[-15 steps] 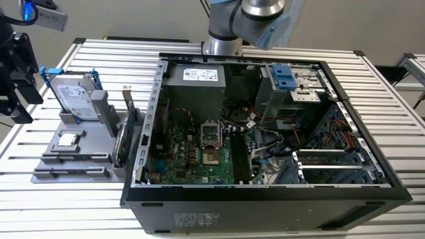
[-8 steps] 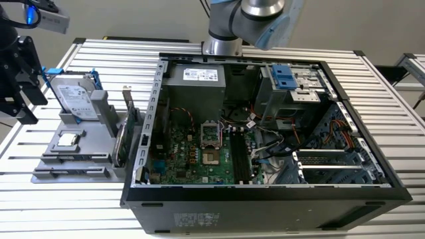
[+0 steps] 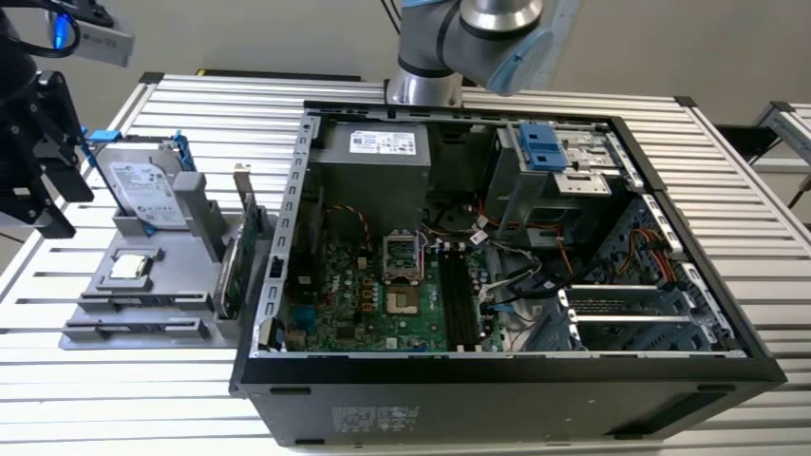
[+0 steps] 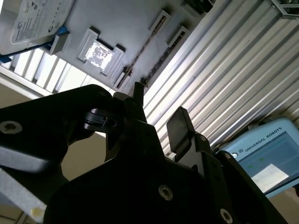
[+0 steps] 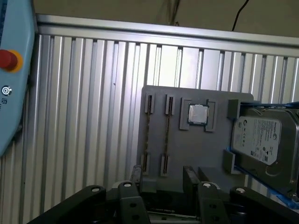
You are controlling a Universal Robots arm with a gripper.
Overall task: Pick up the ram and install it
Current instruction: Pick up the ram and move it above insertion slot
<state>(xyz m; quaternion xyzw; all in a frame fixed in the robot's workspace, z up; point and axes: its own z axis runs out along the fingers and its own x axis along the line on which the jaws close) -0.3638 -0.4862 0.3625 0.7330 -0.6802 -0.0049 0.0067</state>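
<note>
The pincer (image 5: 166,178) has its fingers (image 5: 141,179) apart with nothing between them, near the grey holder (image 5: 187,144) on the desk (image 5: 93,116), so the ram is not in its grip. The holder's two narrow slots (image 5: 148,133) show just thin dark lines, and farther off, in the open computer case (image 3: 507,389), the long memory slots (image 3: 459,299) look dark; I cannot tell where the ram sits, nor whether it is already installed.

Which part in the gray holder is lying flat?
The small square silver chip, flat in its pocket. The hard drive and the green card with the metal bracket stand on edge.
</note>
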